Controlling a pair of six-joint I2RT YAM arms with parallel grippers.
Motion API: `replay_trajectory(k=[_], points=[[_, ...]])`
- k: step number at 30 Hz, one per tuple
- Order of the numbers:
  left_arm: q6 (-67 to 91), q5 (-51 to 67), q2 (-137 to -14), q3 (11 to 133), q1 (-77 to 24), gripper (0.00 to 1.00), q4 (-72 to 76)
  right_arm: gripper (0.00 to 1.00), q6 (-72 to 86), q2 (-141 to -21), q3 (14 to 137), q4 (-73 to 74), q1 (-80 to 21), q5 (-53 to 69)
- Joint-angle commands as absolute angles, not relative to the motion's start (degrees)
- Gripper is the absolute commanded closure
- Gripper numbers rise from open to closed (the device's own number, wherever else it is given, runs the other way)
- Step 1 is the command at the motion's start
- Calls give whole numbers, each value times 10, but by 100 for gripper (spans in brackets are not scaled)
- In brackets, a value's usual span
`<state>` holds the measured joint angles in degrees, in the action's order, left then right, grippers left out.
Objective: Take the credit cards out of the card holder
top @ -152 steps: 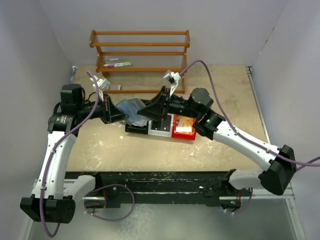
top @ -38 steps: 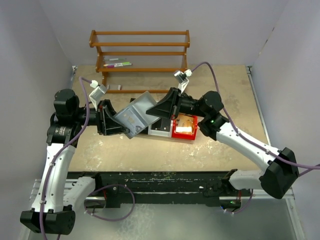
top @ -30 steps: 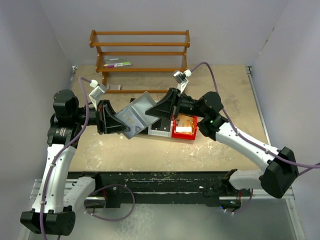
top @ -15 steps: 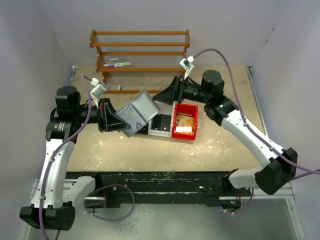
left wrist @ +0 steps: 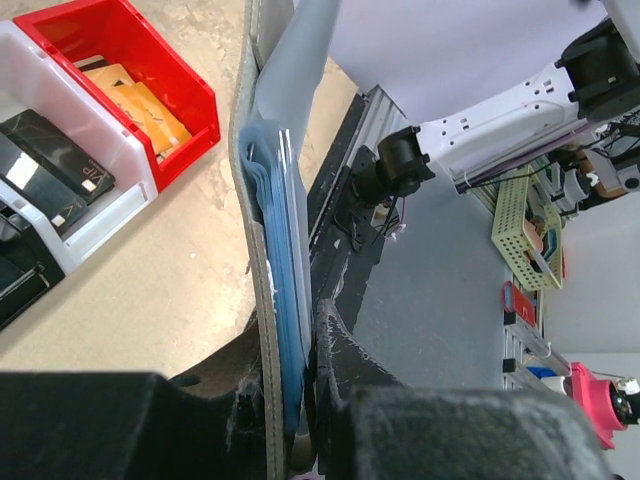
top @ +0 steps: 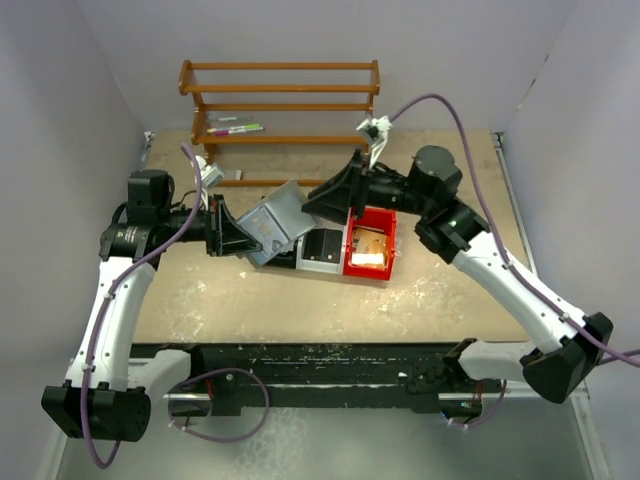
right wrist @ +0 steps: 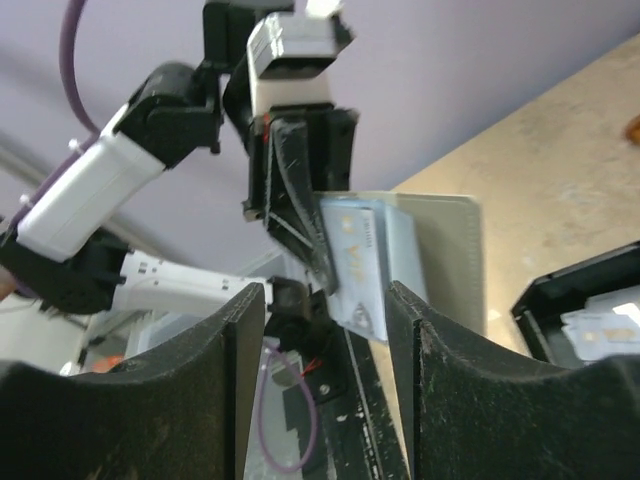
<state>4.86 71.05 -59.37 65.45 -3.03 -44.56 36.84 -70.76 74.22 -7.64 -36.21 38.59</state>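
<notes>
The grey-blue card holder (top: 277,222) is held open and tilted above the table, over the left end of the bins. My left gripper (top: 238,236) is shut on its lower left edge. In the left wrist view the holder (left wrist: 298,70) stands edge-on between my fingers (left wrist: 335,345), with blue cards (left wrist: 290,320) stacked in it. My right gripper (top: 325,196) is open and empty, just off the holder's upper right corner. In the right wrist view a pale blue card (right wrist: 355,262) shows on the holder (right wrist: 440,250), ahead of the open right gripper (right wrist: 325,315).
A row of bins lies under the holder: black, white (top: 322,251) and red (top: 369,243). The red bin (left wrist: 150,75) holds orange cards, the white bin (left wrist: 60,160) a black card. A wooden rack (top: 280,100) with pens stands at the back.
My right gripper has drawn back from the holder's right edge, up and to the right, and stands open. My left gripper has kept the holder nearly in place.
</notes>
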Motion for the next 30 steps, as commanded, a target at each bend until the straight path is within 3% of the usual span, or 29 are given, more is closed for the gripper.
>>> replay_trajectory(k=[1,21,25,30], points=[[31,717,-582,677,-29,100,-438,48,357,-745,761,-112,-406,436],[21,774,-573,689,-29,100,-457,58,357,-846,781,-115,-417,526],[19,776,-572,689,-29,100,-460,65,367,-858,786,-126,-424,546],[18,783,-571,692,-29,100,-462,82,382,-859,780,-151,-426,555]])
